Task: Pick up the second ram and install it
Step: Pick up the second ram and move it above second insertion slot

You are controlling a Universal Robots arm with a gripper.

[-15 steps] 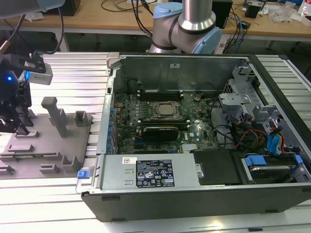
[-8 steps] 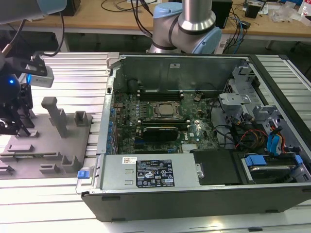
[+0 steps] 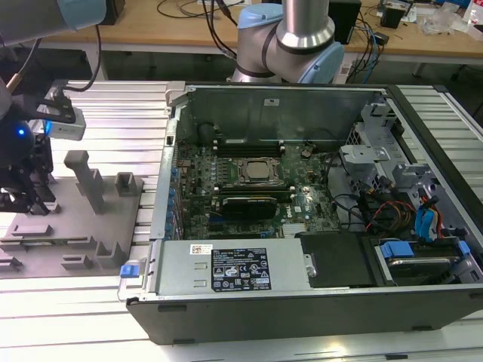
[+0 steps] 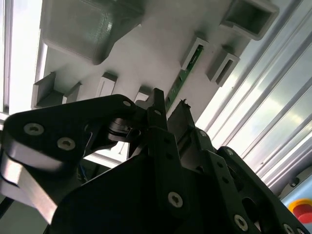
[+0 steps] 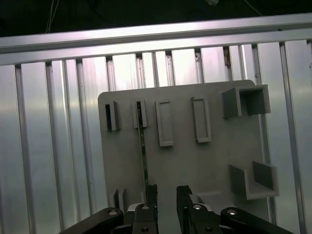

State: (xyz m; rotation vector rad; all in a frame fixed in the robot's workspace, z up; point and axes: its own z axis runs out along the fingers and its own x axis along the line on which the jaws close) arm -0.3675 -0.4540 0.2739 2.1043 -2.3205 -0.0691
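Note:
The second ram [image 5: 142, 146] is a thin green stick standing on edge in a slot of the grey holder plate [image 5: 185, 161]. In the second wrist view the ram [image 4: 181, 80] runs toward the black fingertips. My gripper [image 5: 166, 192] hangs just above the plate, open, with a narrow gap between its fingers. One end of the ram lies at or beside one fingertip [image 5: 152, 191], and I cannot tell whether they touch. In the exterior view the gripper [image 3: 26, 197] sits over the holder plate [image 3: 83, 226] at the exterior view's left, well away from the open computer case [image 3: 302, 188].
The holder plate carries several raised slots and box-shaped pockets [image 5: 246, 100]. It rests on a ribbed aluminium table [image 5: 48, 146]. Inside the case are the motherboard with the processor socket [image 3: 256, 170], a black card [image 3: 245, 202], cables and drive bays [image 3: 423, 219].

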